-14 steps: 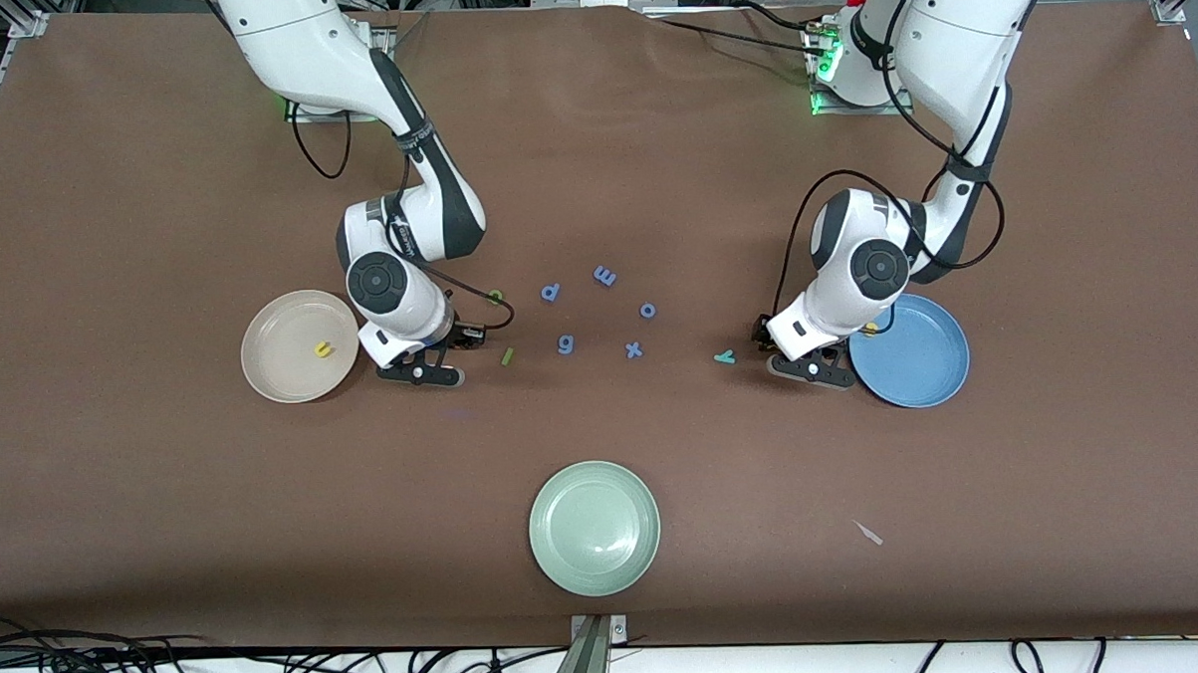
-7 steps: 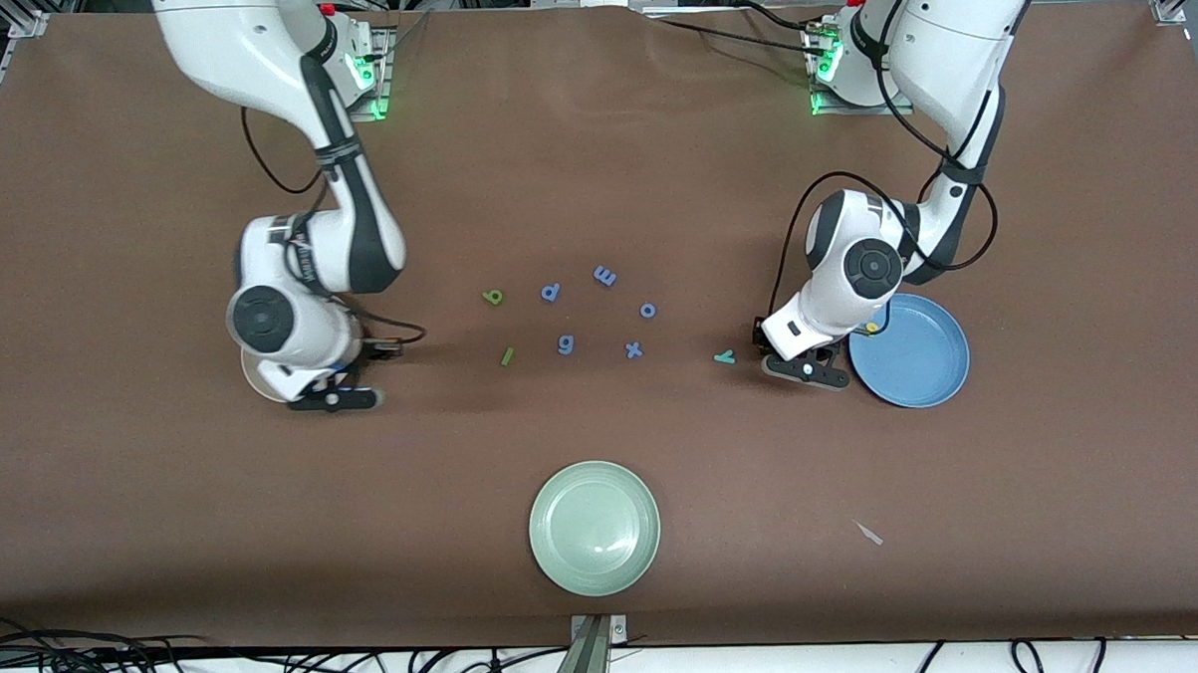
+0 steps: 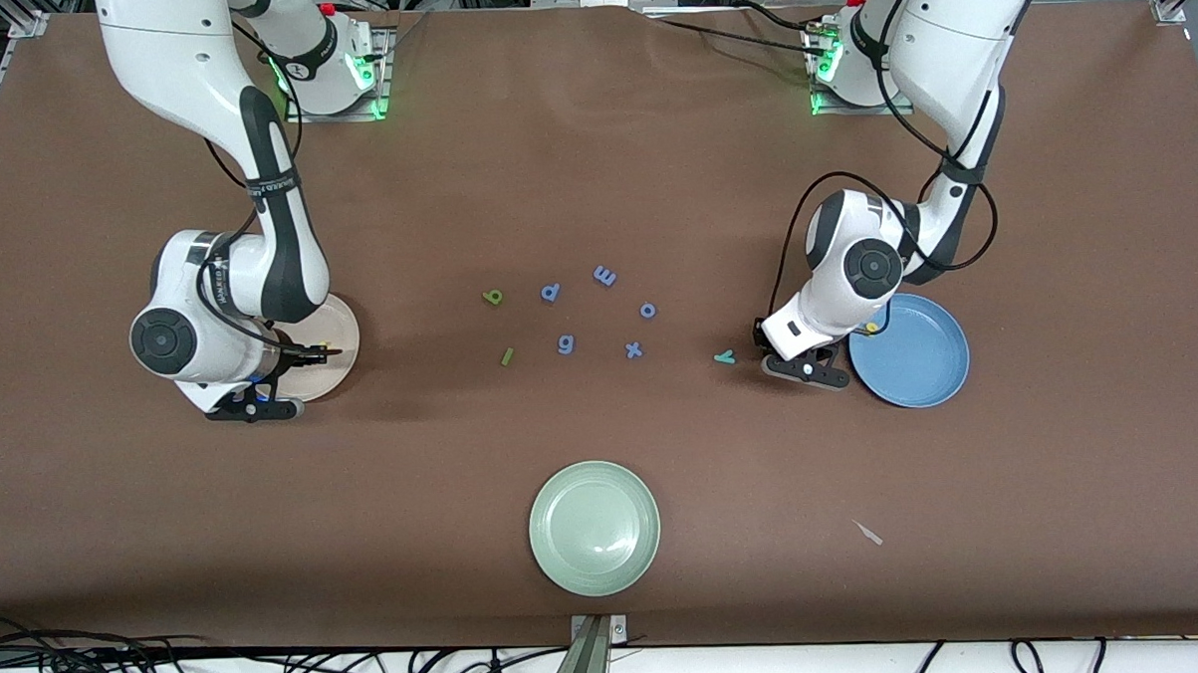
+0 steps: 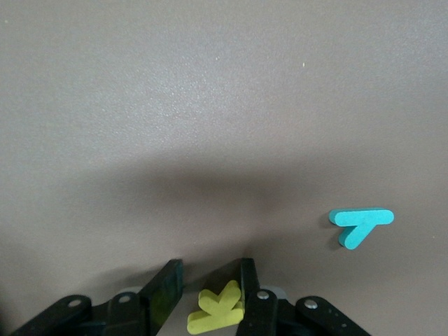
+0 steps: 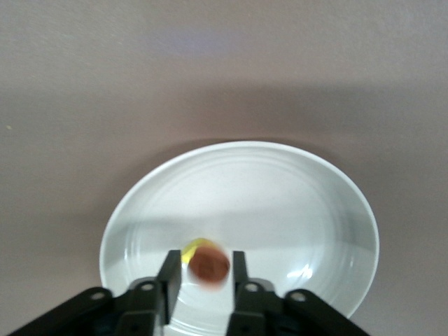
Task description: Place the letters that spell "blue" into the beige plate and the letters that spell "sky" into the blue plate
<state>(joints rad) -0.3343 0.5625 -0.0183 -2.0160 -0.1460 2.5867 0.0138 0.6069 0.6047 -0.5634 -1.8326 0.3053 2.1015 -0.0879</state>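
**Feather-light foam: pinch the edges, gently**

The left claw (image 4: 208, 264) is low over the worktop (image 4: 210, 105) beside the blue plate (image 3: 919, 365), with the yellow "k" (image 4: 217, 309) inside it. Whether it has clamped, I cannot tell. The teal "y" (image 4: 360, 225) lies flat just ahead of it and off to one side.

The right claw (image 5: 203, 255) hangs over the beige plate (image 5: 350, 189), released. The orange "e" (image 5: 210, 266) is loose between its fingers.

These letters look thin, soft and nearly weightless. They are best taken across a straight stem's edges with little squeeze, since they may squash, twist or cling.
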